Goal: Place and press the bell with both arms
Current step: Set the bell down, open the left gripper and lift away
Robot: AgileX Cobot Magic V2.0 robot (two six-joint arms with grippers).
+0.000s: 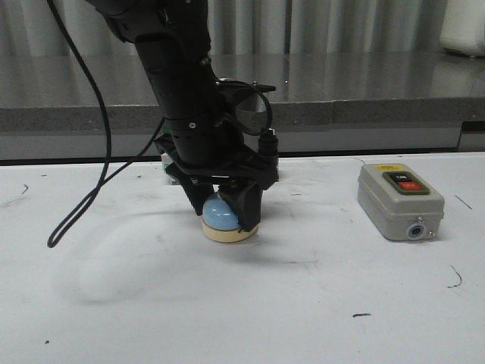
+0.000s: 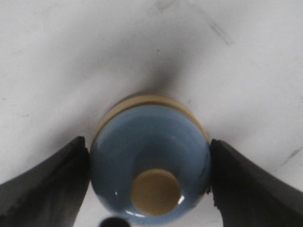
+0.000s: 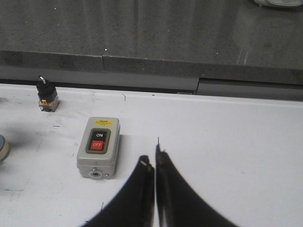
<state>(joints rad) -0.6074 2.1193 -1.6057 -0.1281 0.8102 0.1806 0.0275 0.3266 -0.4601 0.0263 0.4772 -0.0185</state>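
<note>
The bell (image 1: 221, 218), with a light-blue dome on a cream base, rests on the white table (image 1: 227, 303) left of centre. My left gripper (image 1: 221, 206) is opening around it, one black finger on each side of the dome. In the left wrist view the bell (image 2: 142, 137) fills the space between the fingers (image 2: 57, 184), which touch its sides, and the cream knob (image 2: 155, 191) faces the camera. My right gripper (image 3: 154, 163) is shut and empty, above the table to the right of the switch box. It is out of the front view. An edge of the bell (image 3: 2, 147) shows in the right wrist view.
A grey switch box (image 1: 398, 201) with a red button lies on the right of the table and also shows in the right wrist view (image 3: 98, 146). A small pushbutton (image 3: 46, 94) stands near the back edge. A grey counter ledge (image 1: 341, 114) runs behind the table.
</note>
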